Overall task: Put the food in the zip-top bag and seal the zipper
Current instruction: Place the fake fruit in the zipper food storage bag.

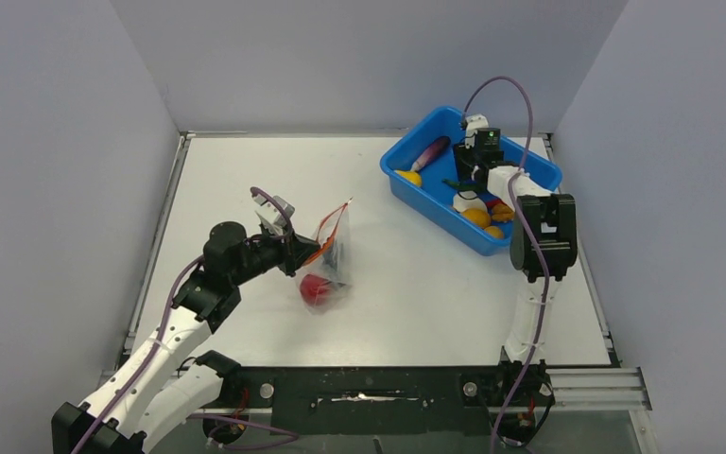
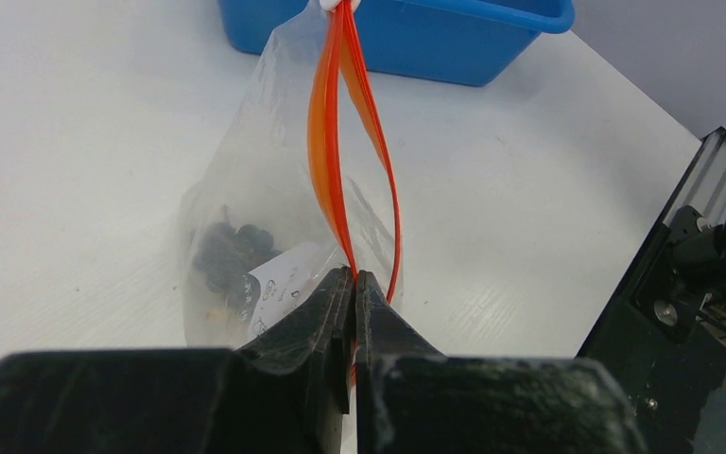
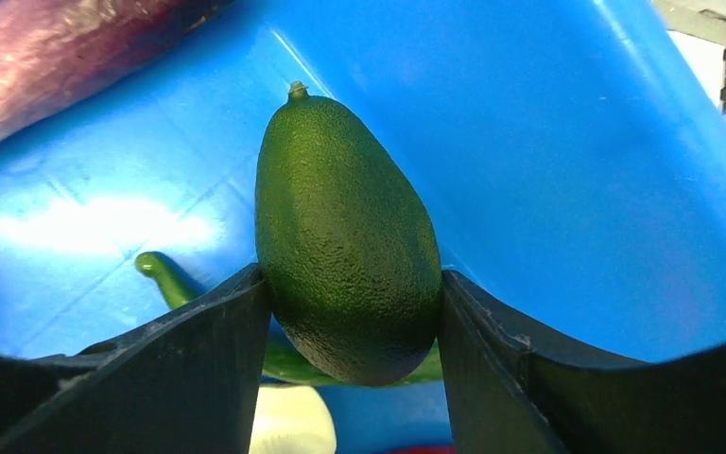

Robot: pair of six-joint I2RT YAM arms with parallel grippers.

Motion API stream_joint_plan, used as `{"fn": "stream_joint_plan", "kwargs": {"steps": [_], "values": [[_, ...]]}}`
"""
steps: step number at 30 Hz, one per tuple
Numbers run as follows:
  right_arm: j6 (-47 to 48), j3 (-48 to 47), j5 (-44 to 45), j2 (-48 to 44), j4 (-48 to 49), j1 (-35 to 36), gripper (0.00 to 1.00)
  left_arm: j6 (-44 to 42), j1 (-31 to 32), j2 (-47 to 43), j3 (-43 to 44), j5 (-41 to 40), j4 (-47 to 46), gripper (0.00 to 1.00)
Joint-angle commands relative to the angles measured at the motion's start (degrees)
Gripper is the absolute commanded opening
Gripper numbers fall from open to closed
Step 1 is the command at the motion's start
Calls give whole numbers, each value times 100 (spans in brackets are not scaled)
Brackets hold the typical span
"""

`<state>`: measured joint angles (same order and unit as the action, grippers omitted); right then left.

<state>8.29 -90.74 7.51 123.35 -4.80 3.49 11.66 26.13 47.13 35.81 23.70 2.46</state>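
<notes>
Toy avocado (image 3: pixel 345 236) is pinched between the two black fingers of the right gripper (image 3: pixel 352 279) inside the blue tub (image 3: pixel 577 189), with both flanks touched. Across the white table (image 1: pixel 246 180), the zip-top bag (image 2: pixel 236 180) is held upright by the left gripper (image 2: pixel 353 276). Its jaws are pressed together on one end of the red-orange zipper (image 2: pixel 326 142), and the two strips are bowed apart into a narrow slit. Dark grapes (image 2: pixel 232 253) and a red ball (image 1: pixel 315 288) are seen inside the bag. The avocado's skin is pebbled and matt, its form an egg tapering to a stub. The bag is thin, clear and crinkled, the tub smooth and glossy. A purple eggplant (image 3: pixel 57 57) lies nearby in the tub. The lift is judged best made straight up, clear of the tub wall, since so rounded a body could squirt from the fingers. The slit mouth would likely be entered best narrow end first.
</notes>
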Motion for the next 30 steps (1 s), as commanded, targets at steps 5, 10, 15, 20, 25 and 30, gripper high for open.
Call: {"fn": "stream_joint_plan", "kwargs": {"steps": [5,10,15,20,25,30], "values": [[-369,173,172,-1086,-35,38,35,-140,-38,-21,1157,-981,367,0],[-763,256,150,-1659,-570,46,34,-309,-33,102,1917,-1773,720,0],[-1323,741,-22,-2504,-888,64,34,-551,-20,338,2363,-2025,1036,0],[-1741,1368,-389,-3485,-1045,180,34,-556,34,598,2246,-2018,961,0],[-2002,1925,-690,-4340,-1226,337,34,-199,122,873,1952,-1674,712,0],[-2424,2480,-1018,-5213,-1263,602,34,141,232,1029,1725,-1449,461,0]]}}
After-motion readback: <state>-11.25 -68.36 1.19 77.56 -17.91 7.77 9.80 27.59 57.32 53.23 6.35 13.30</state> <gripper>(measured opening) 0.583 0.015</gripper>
